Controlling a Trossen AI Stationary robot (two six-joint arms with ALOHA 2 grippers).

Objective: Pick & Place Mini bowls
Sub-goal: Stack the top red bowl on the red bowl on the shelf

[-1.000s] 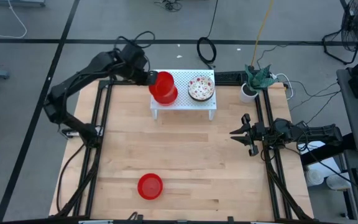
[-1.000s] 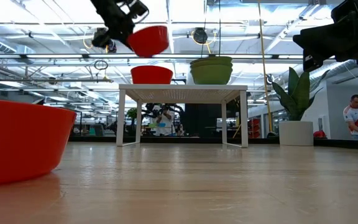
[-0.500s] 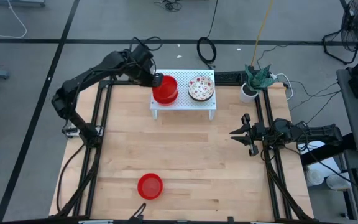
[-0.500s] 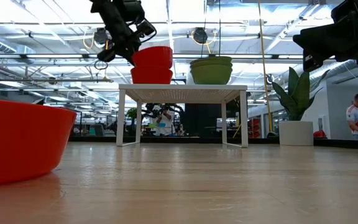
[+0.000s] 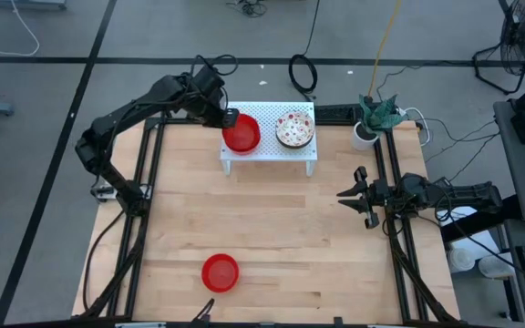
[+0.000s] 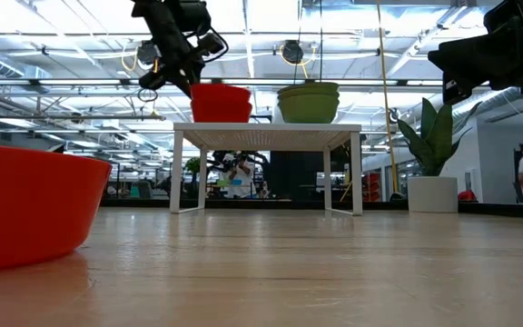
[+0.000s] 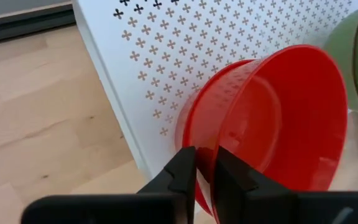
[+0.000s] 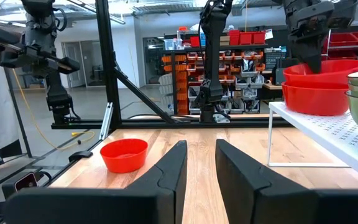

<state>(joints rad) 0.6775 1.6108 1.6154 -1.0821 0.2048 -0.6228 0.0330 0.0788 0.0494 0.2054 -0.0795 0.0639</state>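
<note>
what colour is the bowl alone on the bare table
Plain glossy red; the high view shows it best.

Grey floor crossed by dark lines — red-binned shelves behind.

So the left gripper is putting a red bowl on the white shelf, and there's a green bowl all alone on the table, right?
Not quite. The lone bowl on the table is red, not green; the high view shows it. The left gripper is indeed at the red bowl on the white shelf.
</note>
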